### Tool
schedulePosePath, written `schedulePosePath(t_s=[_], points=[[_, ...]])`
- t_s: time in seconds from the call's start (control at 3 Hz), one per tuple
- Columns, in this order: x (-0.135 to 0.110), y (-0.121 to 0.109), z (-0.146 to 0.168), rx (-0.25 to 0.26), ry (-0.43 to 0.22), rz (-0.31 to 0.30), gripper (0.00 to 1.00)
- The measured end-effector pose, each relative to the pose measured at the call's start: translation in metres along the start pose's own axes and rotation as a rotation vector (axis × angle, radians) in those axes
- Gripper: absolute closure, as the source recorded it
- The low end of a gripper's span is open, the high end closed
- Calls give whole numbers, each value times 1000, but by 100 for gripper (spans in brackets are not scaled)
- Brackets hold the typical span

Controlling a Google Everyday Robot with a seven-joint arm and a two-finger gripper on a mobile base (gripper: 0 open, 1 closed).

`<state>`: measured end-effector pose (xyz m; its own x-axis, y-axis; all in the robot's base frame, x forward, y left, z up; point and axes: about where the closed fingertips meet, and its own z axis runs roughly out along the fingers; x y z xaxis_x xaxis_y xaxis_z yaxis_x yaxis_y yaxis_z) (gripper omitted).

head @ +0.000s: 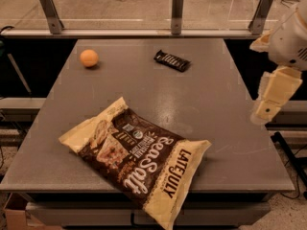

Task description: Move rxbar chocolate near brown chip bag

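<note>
The rxbar chocolate (171, 60) is a small flat black bar with white lettering, lying on the far middle of the grey table (211, 104). The brown chip bag (136, 159) is a large dark-brown bag with cream-yellow ends. It lies flat at the table's near middle, its lower end hanging over the front edge. My gripper (266, 110) hangs at the right edge of the table, above its surface. It is well to the right of the bar and the bag, touches neither, and holds nothing that I can see.
An orange ball (88, 58) sits at the far left of the table. A rail with metal posts (177, 11) runs along the far edge. The white arm housing (290, 40) is at the upper right.
</note>
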<state>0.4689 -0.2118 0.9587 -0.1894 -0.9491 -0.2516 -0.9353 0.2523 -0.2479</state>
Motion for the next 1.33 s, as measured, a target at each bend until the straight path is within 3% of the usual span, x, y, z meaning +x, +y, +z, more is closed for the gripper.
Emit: schedulePosePath(t_s=[0.33, 0.67, 1.0, 1.33], points=[[-23, -47, 48, 8, -98, -17, 0], [-58, -95, 95, 13, -213, 7, 0], [-97, -136, 132, 27, -310, 65, 0], [-131, -180, 174, 28, -398, 194, 0]])
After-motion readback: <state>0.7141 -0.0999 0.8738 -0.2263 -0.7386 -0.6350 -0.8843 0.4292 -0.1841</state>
